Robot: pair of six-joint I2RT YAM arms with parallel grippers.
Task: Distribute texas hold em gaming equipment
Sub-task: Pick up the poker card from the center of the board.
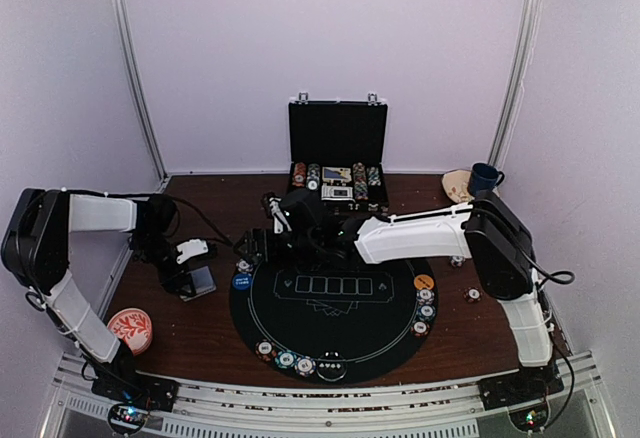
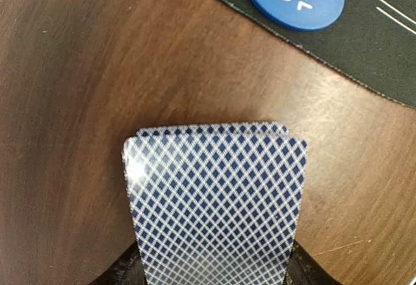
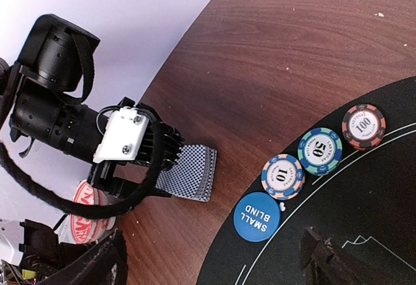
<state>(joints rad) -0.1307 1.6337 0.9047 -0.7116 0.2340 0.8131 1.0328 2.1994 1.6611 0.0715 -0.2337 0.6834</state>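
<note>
Left hand: the left hand point(image 1: 193, 276) is clamped on a small stack of playing cards point(image 2: 214, 207), its fingers pinching the stack's near end.
Cards: backs up, blue-and-white diamond pattern, at least two showing, the upper one slid slightly off the one beneath. They stick out flat and low over the bare wood of the desk point(image 2: 78, 70), left of the mat. I cannot tell whether they touch the wood.
Right hand: the right hand point(image 1: 256, 245) reaches across to the mat's upper left edge, jaws spread wide with nothing between them. One dark finger point(image 3: 325, 259) hangs over the felt.
Mat: a black round mat point(image 1: 335, 333) with white card outlines lies in the middle of the desk.
Blue button disc: the blue button disc point(image 3: 257, 217), lettered SMALL BLIND, lies on the mat's left edge, near the cards but apart from them.
Poker chips: three poker chips point(image 3: 320, 150) marked 10, 50 and 100 curve along the rim just beyond the blue disc, with the 10 almost touching it.
Orange button disc: the orange button disc point(image 1: 423, 282) sits on the mat's right edge, more chips below it.
Behind: a black briefcase point(image 1: 337, 133) stands open at the back.
Near left: a red-and-white dish point(image 1: 130, 328) sits on the desk.
</note>
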